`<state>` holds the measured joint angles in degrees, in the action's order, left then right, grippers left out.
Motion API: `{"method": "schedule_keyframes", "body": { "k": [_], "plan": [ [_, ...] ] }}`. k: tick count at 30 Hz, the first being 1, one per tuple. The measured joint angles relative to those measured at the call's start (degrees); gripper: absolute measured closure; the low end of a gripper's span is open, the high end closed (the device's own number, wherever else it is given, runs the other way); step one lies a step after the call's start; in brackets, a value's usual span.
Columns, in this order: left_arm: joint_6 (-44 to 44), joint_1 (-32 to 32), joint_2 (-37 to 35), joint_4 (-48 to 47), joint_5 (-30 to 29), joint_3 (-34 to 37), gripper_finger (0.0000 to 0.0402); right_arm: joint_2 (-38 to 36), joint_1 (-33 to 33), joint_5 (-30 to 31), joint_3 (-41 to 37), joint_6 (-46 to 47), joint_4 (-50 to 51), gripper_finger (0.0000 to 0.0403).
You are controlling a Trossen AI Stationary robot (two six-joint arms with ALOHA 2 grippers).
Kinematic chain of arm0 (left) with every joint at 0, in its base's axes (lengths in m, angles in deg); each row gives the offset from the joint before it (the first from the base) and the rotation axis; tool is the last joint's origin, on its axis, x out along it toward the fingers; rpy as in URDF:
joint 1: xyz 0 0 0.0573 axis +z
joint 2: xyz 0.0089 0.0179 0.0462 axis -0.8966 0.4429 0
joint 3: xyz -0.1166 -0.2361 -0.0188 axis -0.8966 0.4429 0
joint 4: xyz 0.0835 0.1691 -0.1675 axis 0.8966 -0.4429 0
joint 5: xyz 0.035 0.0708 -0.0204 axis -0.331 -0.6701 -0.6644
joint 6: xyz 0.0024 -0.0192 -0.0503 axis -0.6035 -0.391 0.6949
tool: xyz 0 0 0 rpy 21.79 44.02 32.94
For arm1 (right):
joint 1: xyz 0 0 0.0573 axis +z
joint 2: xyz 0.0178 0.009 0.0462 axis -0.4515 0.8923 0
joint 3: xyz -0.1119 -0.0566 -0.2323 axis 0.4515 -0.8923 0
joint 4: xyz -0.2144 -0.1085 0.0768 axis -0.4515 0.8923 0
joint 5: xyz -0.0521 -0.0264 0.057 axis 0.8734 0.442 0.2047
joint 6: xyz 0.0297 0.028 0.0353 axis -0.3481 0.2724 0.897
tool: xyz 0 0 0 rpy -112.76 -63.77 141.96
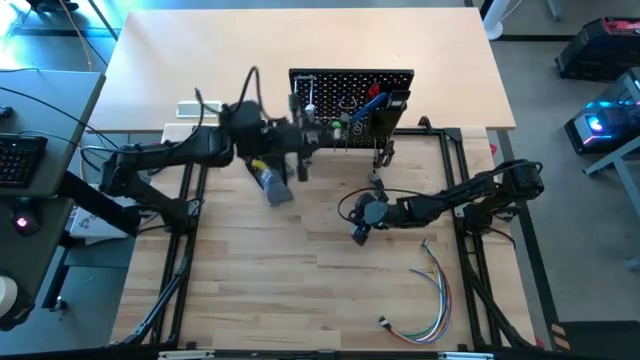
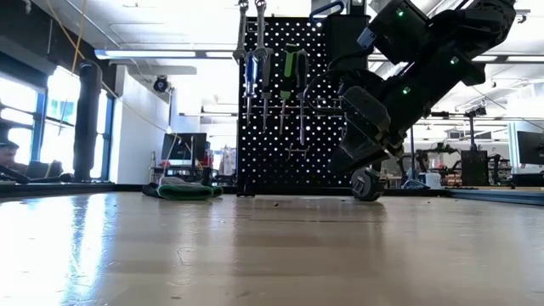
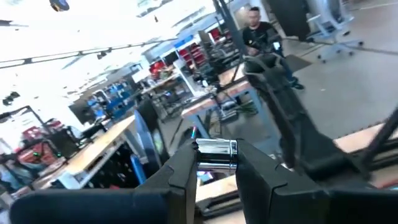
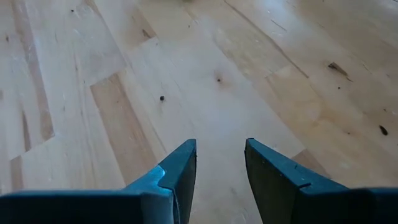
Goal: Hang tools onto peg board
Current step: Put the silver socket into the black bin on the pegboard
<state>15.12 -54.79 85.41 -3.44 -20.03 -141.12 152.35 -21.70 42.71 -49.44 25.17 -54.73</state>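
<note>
The black peg board stands upright at the far middle of the table, with several tools hanging on its near face and a black box bin on its right side. My left gripper is up at the board's left part, shut on a shiny silver tool. My right gripper is open and empty, low over the bare wood in front of the board. It also shows in the low view. My left gripper pinches a short shiny silver cylindrical part of the tool between its two fingers. The part sticks out past the fingertips. The tool is lifted clear of the table. The fingers hide the rest of it.
A black and green glove lies on the table left of the board's front and also shows in the low view. A bundle of coloured wires lies at the near right. A person shows in the room beyond.
</note>
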Motion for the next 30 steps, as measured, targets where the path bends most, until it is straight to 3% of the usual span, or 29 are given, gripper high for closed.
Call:
{"method": "schedule_keyframes", "body": {
  "k": [8, 16, 22, 30],
  "plan": [
    [-2.5, 3.6, 12.4, -6.0, -1.0, -16.7, 0.0331, 0.0, 1.4, 0.9, 0.0, 0.3, -0.1, 0.0269],
    [-2.6, 6.2, 21.5, -9.7, -3.4, -29.0, 0.0331, 0.0, 3.1, 2.3, 0.0, 0.6, 0.0, 0.0269],
    [-2.6, 7.4, 25.7, -10.9, -5.2, -33.2, 0.0331, 0.0, 3.3, 3.0, 0.0, 0.5, 0.0, 0.0269],
    [-2.6, 8.7, 26.8, -11.1, -6.5, -33.4, 0.0331, 0.0, 3.3, 3.6, 0.0, 0.0, 0.0, 0.0269]
  ]
}}
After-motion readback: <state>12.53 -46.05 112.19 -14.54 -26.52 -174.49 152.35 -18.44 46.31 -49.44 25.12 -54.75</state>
